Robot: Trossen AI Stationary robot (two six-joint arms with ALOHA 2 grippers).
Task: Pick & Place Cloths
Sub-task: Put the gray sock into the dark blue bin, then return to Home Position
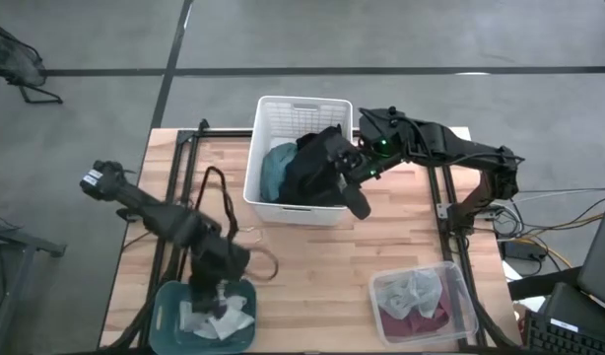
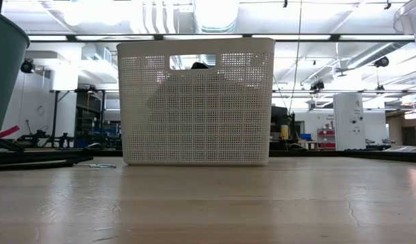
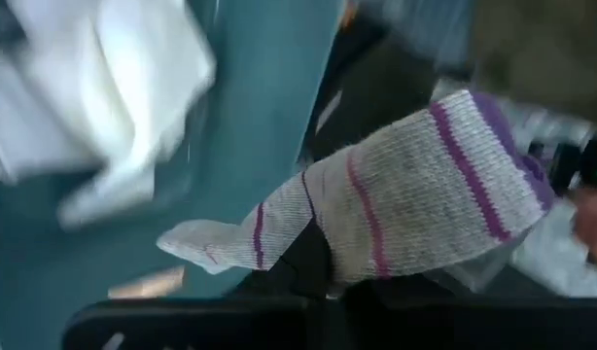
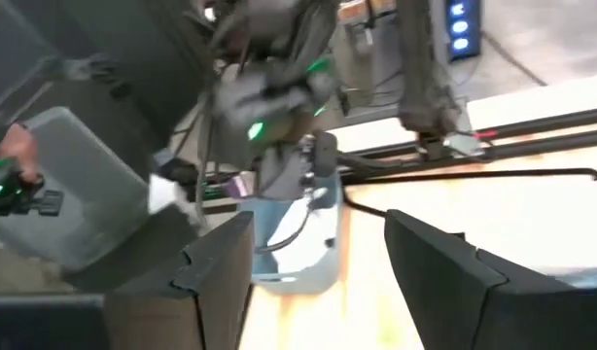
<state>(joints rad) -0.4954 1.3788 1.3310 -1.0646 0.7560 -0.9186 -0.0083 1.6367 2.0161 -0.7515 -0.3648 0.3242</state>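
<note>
My left gripper (image 1: 222, 288) hovers over the teal tray (image 1: 169, 306) at the table's near left, shut on a small white sock with purple stripes (image 3: 405, 204). More white cloths (image 1: 224, 318) lie in that tray. My right gripper (image 1: 354, 192) is open with nothing between its fingers (image 4: 318, 262), above the near right corner of the white slatted basket (image 1: 268, 104). A black cloth (image 1: 312, 168) and a teal-green cloth (image 1: 276, 168) lie piled inside the basket. A maroon cloth (image 1: 421, 320) and a light grey one (image 1: 411, 288) sit in the clear tray (image 1: 460, 296). My left gripper pinches the striped sock between its two fingers near the sock's middle (image 3: 323, 248). The ribbed cuff end with the purple band (image 3: 493, 156) spreads to one side and the narrow toe end (image 3: 196, 243) to the other. The sock is above the teal tray (image 3: 269, 87).
The basket (image 2: 194, 102) stands at the table's far middle. Dark frame rails (image 1: 179, 187) run along the table's left and right sides. Bare wood (image 1: 322, 276) lies between the two trays and in front of the basket.
</note>
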